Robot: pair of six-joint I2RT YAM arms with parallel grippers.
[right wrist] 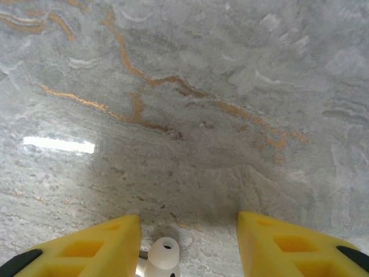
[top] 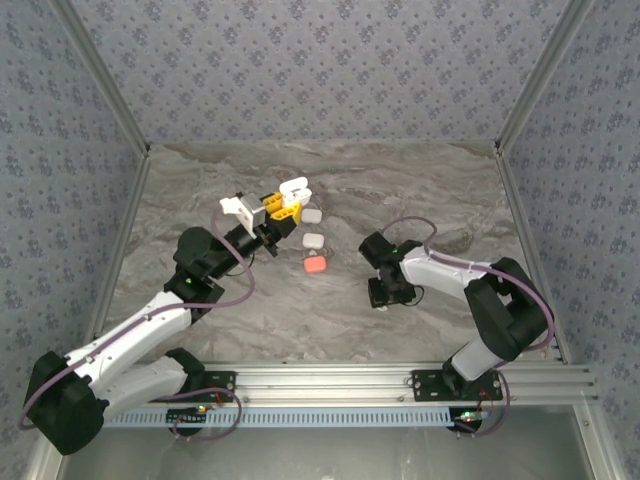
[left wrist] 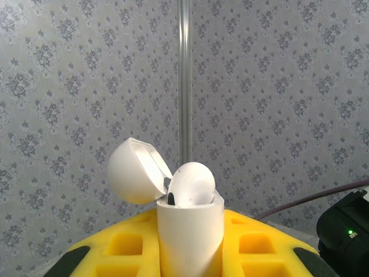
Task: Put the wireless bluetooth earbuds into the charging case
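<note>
Earbud point(right wrist: 163, 255) between parted right tool point(right wrist: 189, 224) (bare marble point(right wrist: 202, 115) ahead); left tool point(left wrist: 189, 226) clamps open case point(left wrist: 190, 245).

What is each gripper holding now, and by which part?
The left gripper grips the open white charging case by its lower body; the right gripper holds nothing.

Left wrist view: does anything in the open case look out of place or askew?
One thing: the earbud in the white case stands high, its head well above the rim, so it looks not fully seated. The lid is open, tilted left.
</note>
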